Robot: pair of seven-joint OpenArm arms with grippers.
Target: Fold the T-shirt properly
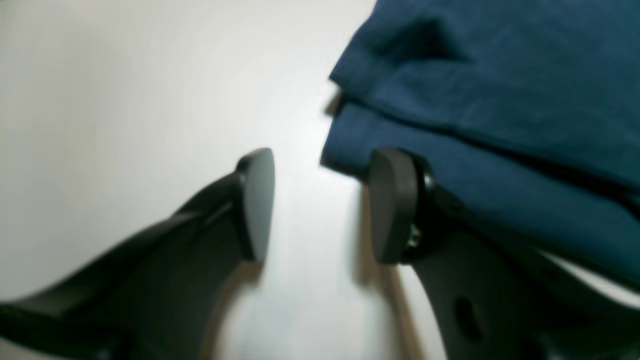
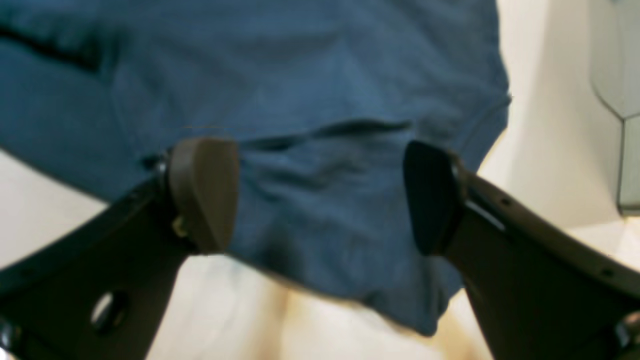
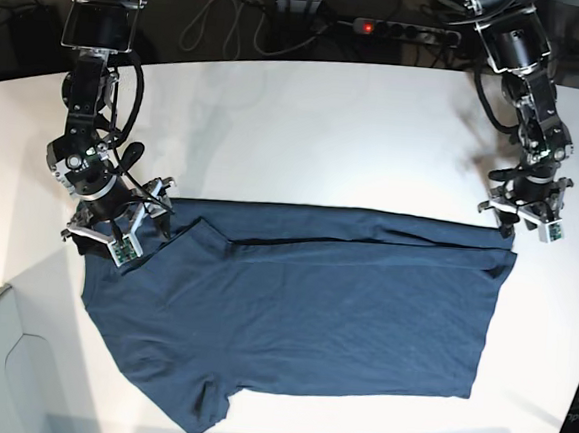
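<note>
I see the T-shirt [image 3: 302,308] lying flat on the white counter [image 3: 306,128], top edge folded over. Left gripper [image 1: 320,205] fingers spread beside its corner, holding nothing. Right gripper [image 2: 320,195] fingers spread over the cloth.

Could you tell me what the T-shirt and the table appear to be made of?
T-shirt: soft matte woven or knit cloth, probably cotton; it creases and lies in limp folded layers. Table: smooth white hard surface, perhaps laminate or painted board; it shows a faint sheen and soft shadows.
</note>
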